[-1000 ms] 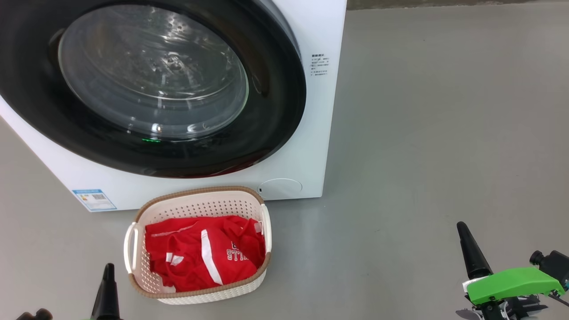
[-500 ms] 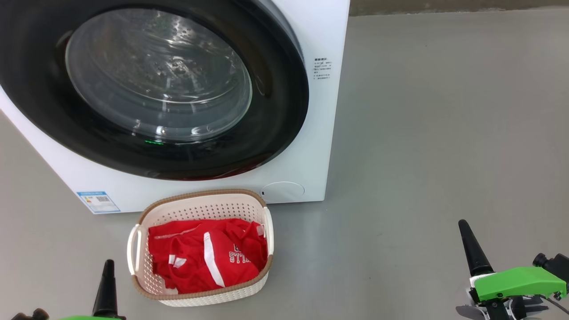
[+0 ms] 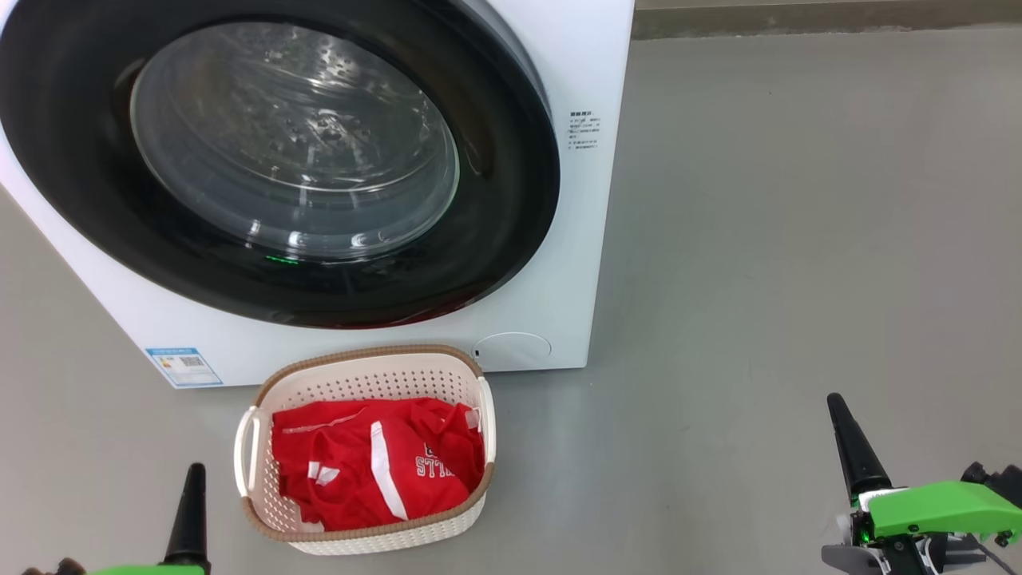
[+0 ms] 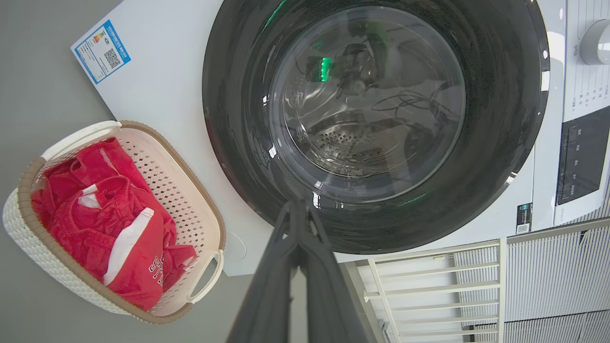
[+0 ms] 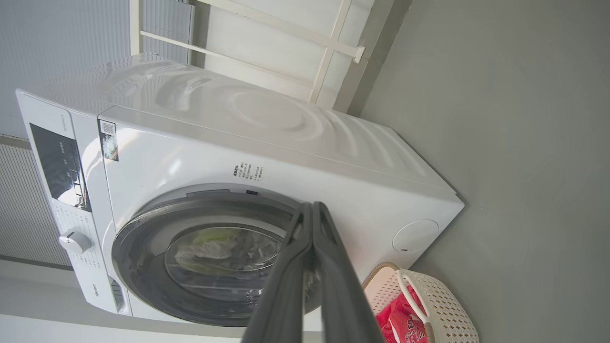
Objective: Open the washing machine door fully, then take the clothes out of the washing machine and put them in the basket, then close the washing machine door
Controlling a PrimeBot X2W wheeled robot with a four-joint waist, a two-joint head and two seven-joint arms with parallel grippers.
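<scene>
The white washing machine stands ahead with its black-rimmed washing machine door flush against the front, glass window over the steel drum. On the floor before it sits the cream basket holding the red clothes with white stripes and lettering. My left gripper is shut at the lower left, just left of the basket. At the lower right my right gripper is shut, well clear of the basket. The wrist views show the left gripper and the right gripper shut and empty, pointing toward the door.
Grey floor spreads wide to the right of the machine. A blue sticker and a round cap sit low on the machine's front. A white rail frame and a ribbed wall lie beside the machine.
The whole head picture has shifted slightly down and right, so the camera moved. Both grippers stay shut; the right one sits a little farther right in view. Basket, clothes and door are unchanged.
</scene>
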